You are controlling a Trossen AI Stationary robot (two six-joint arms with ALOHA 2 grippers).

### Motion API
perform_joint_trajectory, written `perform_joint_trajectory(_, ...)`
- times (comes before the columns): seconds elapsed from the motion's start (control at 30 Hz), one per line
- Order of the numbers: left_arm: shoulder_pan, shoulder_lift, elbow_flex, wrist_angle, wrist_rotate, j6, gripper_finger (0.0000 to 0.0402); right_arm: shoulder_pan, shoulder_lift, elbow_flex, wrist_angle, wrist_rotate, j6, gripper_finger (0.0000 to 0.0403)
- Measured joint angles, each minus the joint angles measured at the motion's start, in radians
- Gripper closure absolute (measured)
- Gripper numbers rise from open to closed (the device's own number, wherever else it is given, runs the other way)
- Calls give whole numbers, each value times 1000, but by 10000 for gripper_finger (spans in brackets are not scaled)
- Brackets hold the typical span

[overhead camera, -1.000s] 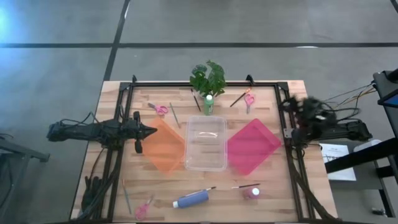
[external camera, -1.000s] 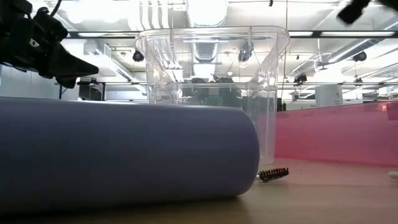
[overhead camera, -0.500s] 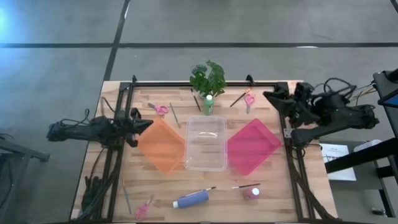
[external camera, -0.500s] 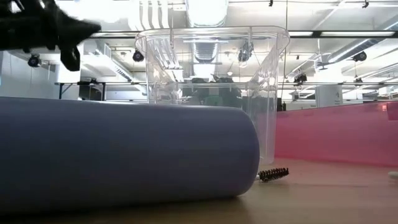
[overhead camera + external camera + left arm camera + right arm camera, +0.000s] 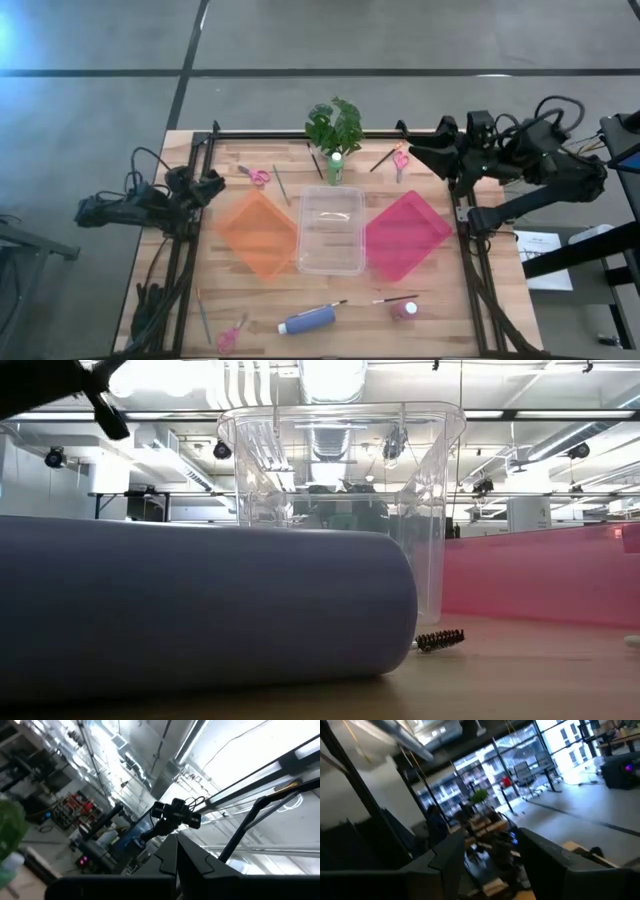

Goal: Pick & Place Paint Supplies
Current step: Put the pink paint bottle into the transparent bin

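A blue paint bottle [image 5: 308, 320] lies on its side near the table's near edge, filling the low view [image 5: 200, 610]. A pink bottle [image 5: 404, 310] stands to its right. A green bottle [image 5: 335, 168] stands upright in front of the plant. Pink-handled scissors [image 5: 258, 176] [image 5: 400, 158] [image 5: 232, 335] and thin brushes [image 5: 282, 186] [image 5: 325, 306] lie flat on the wood. My left gripper [image 5: 212, 186] is shut at the table's left side, tipped upward [image 5: 176, 855]. My right gripper [image 5: 415, 152] is open, high over the far right corner [image 5: 485, 865].
A clear bin [image 5: 331, 230] stands mid-table between an orange bin [image 5: 260, 233] and a pink bin [image 5: 407, 235]. A leafy plant [image 5: 334, 123] stands at the far edge. A black frame [image 5: 190, 250] runs along the table's sides.
My right gripper has risen from its folded place at the right edge and swung out toward the far right corner, tipping up to about level. My left gripper has tipped upward, rolled, and lifted, its tip drawing back toward the left edge. Nothing on the table has moved.
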Motion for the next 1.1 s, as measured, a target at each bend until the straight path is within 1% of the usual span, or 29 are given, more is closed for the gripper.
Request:
perform_joint_trajectory(0.13, 0, 40, 74, 5, -1, 162, 387, -1, 45, 85, -177, 0, -17, 225)
perform_joint_trajectory(0.2, 0, 81, 135, 3, -4, 249, 372, -1, 57, 112, -238, 0, -5, 225)
perform_joint_trajectory(0.3, 0, 158, 246, -6, -24, 354, 328, 0, 63, 121, -292, -16, 32, 225)
perform_joint_trajectory(0.37, 0, 216, 338, -72, -34, 416, 288, 0, 66, 118, -345, -55, 71, 225)
perform_joint_trajectory(0.43, 0, 276, 449, -192, -44, 490, 247, 0, 76, 114, -419, -92, 122, 225)
perform_joint_trajectory(0.5, 0, 346, 578, -364, -79, 559, 210, 0, 83, 112, -500, -145, 185, 225)
perform_joint_trajectory(0.57, 0, 422, 710, -576, -148, 593, 185, 6, 92, 112, -586, -237, 260, 225)
perform_joint_trajectory(0.63, 0, 509, 845, -772, -209, 593, 174, 28, 106, 111, -683, -328, 340, 225)
perform_joint_trajectory(0.7, 0, 592, 969, -927, -239, 601, 171, 72, 130, 108, -769, -387, 406, 225)
perform_joint_trajectory(0.73, 0, 634, 1028, -980, -242, 607, 170, 102, 142, 107, -801, -402, 436, 225)
perform_joint_trajectory(0.8, 0, 704, 1126, -1062, -242, 636, 170, 180, 167, 107, -830, -411, 486, 225)
perform_joint_trajectory(0.87, 0, 770, 1206, -1109, -243, 677, 170, 266, 191, 110, -823, -412, 528, 225)
perform_joint_trajectory(0.97, 0, 842, 1287, -1154, -237, 729, 170, 399, 242, 118, -795, -383, 601, 225)
perform_joint_trajectory(1.1, 0, 888, 1334, -1178, -230, 761, 170, 578, 326, 160, -779, -291, 728, 225)
